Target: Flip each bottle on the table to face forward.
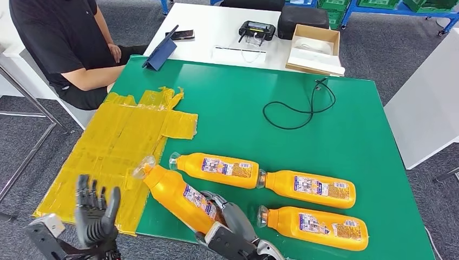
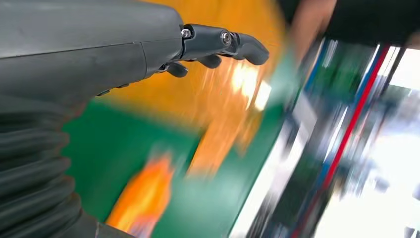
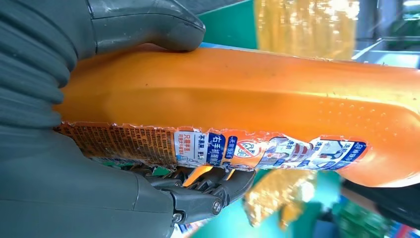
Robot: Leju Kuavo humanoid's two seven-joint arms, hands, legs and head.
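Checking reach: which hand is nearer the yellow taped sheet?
Left. The left hand hovers over the yellow taped sheet; the right hand grips a bottle beside it.

Four orange bottles are showing: one bottle held in the right hand above the green tabletop point(image 1: 379, 141), one bottle point(image 1: 219, 169) lying farther back, one bottle point(image 1: 311, 188) lying end to end with it, and one bottle point(image 1: 316, 227) lying near the front edge. One sheet of yellow taped material point(image 1: 116, 146) is lying across the left side. One black cable point(image 1: 303, 105) is curling near the far edge. On the white tabletop point(image 1: 216, 32) behind, one cardboard box point(image 1: 316, 49), one black controller point(image 1: 257, 31), one phone point(image 1: 181, 35), one blue tablet case point(image 1: 161, 54) and one black bag point(image 1: 303, 19) are sitting. One person point(image 1: 65, 43) is sitting alongside. Two robot hands are showing: one left hand point(image 1: 96, 214) and one right hand point(image 1: 230, 219).
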